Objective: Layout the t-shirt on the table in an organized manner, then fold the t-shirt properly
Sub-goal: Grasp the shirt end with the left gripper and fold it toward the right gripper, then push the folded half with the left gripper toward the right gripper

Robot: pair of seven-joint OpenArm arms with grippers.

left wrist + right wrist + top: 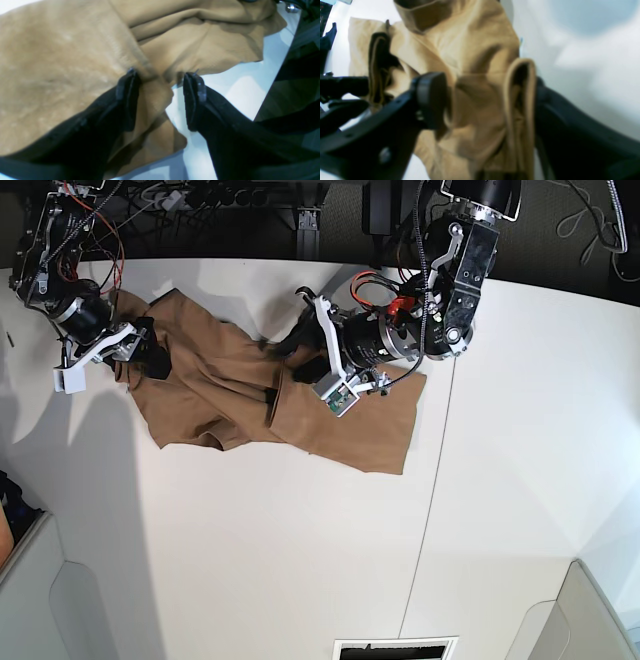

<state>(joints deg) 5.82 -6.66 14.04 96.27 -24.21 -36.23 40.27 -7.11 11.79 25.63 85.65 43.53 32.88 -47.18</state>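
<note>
T-shirt (pixel 250 405), tan-brown, lies rumpled and spread across far-left part of white table (pixel 250 560), one end bunched at far left, other end flatter toward centre. Left gripper (pixel 160 82) is well above middle of shirt, jaws apart, a fold of cloth lying between them but not pinched. Right gripper (pixel 482 100) is at shirt's bunched end, jaws wide with cloth filling the gap and draped over one finger; cannot tell if it is clamped.
</note>
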